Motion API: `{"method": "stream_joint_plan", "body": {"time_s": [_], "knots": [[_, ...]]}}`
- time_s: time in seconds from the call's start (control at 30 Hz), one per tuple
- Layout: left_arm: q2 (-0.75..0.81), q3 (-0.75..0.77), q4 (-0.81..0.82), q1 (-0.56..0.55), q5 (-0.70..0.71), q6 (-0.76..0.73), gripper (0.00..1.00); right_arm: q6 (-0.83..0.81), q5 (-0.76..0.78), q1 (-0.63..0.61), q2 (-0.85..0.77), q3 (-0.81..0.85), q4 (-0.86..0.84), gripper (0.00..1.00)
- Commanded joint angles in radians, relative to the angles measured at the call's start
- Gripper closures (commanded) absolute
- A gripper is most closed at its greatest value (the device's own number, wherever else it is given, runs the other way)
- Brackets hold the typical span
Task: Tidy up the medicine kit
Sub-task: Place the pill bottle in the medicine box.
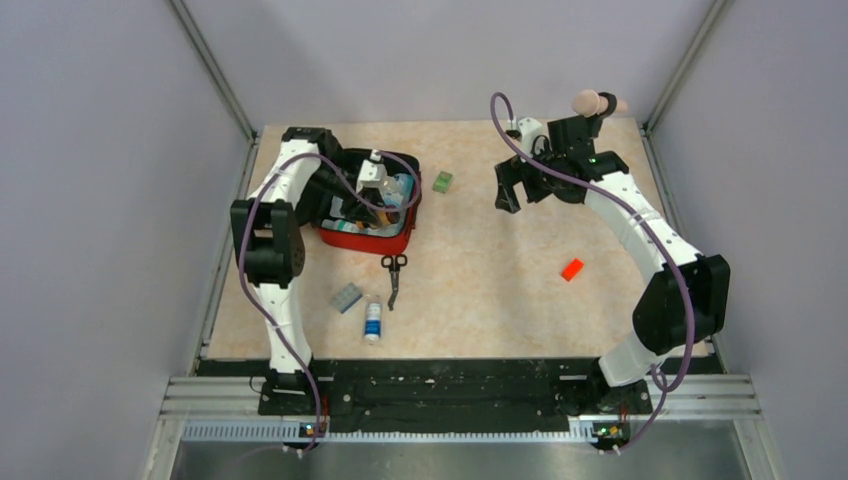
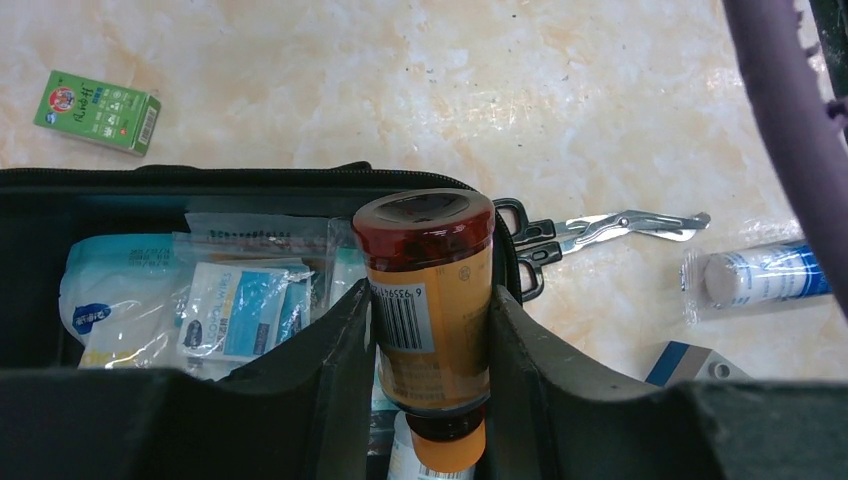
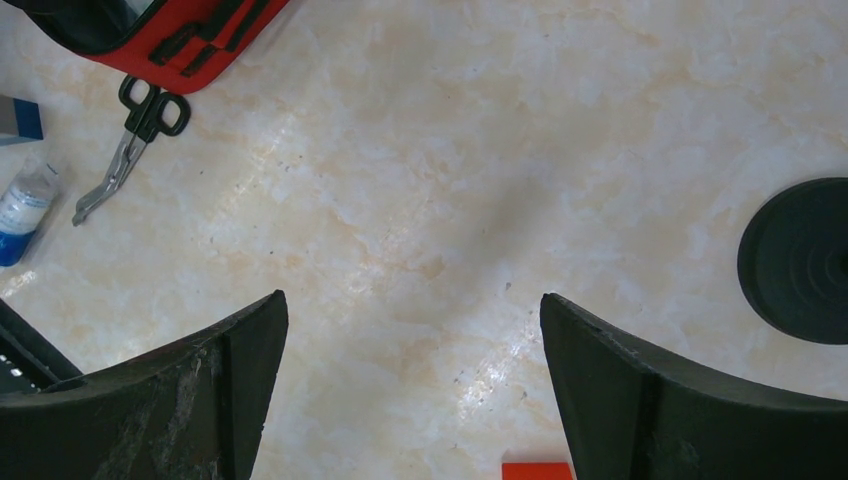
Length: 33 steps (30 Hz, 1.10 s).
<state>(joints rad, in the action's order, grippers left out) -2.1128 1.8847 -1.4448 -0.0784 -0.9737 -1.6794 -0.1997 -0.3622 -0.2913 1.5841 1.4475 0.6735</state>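
Red soft fabric marks the medicine kit [image 1: 370, 238], a rectangular zip pouch with black edging. It lies open at about ten o'clock from the middle of the marbled beige table [image 1: 480, 300].

**Left arm.** Your left gripper [image 1: 377, 183] hangs over the open pouch. In the left wrist view its black fingers [image 2: 330, 350] are closed part-way on an amber plastic bottle with an orange cap and a barcode label [image 2: 432, 300]. They clamp it across the body, and the cap end points down into the pouch. White and blue sachets in clear wrappers [image 2: 235, 310] lie inside the pouch at nine o'clock from the bottle.

**Right arm.** Your right gripper [image 1: 510, 190] hangs at about two o'clock from the table's middle, well apart from the pouch. Its claw [image 3: 410, 330] stands wide and holds nothing, with only bare table between the fingers.

**Loose items, top view**
- Black-handled steel scissors [image 1: 394, 275] lie just beside the pouch at five o'clock from it.
- A small green cardboard box [image 1: 442, 181] lies near the pouch at two o'clock.
- A white and blue bottle in clear wrap [image 1: 373, 320] lies at six o'clock from the pouch.
- A flat grey-blue box [image 1: 346, 297] lies just beside that bottle, at ten o'clock from it.
- A small orange-red block [image 1: 572, 269] lies at three o'clock from the table's middle, apart from everything else.
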Motion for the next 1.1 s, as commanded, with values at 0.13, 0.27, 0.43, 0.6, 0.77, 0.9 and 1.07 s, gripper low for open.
{"method": "stream_joint_plan", "body": {"time_s": [0.13, 0.27, 0.43, 0.6, 0.77, 0.9, 1.07], "knots": [[-0.039, -0.011, -0.062, -0.055, 0.024, -0.143, 0.79, -0.009, -0.012, 0.004, -0.012, 0.031, -0.022, 0.06], [-0.072, -0.012, -0.055, -0.068, 0.065, -0.147, 0.79, -0.010, -0.011, 0.003, -0.023, 0.018, -0.020, 0.06], [-0.097, -0.023, -0.061, -0.072, 0.129, -0.143, 0.79, -0.013, -0.011, 0.004, -0.034, -0.005, -0.020, 0.06], [-0.084, -0.056, -0.056, -0.071, 0.158, -0.143, 0.80, -0.016, -0.012, 0.004, -0.040, -0.012, -0.019, 0.06], [-0.088, -0.061, -0.044, -0.067, 0.168, -0.116, 0.80, -0.015, -0.019, 0.004, -0.034, -0.010, -0.020, 0.06], [-0.099, -0.049, -0.032, -0.058, 0.168, -0.088, 0.81, -0.014, -0.021, 0.004, -0.034, -0.007, -0.018, 0.06], [-0.090, -0.036, -0.041, -0.041, 0.148, -0.081, 0.83, -0.014, -0.020, 0.004, -0.041, -0.015, -0.018, 0.06]]}}
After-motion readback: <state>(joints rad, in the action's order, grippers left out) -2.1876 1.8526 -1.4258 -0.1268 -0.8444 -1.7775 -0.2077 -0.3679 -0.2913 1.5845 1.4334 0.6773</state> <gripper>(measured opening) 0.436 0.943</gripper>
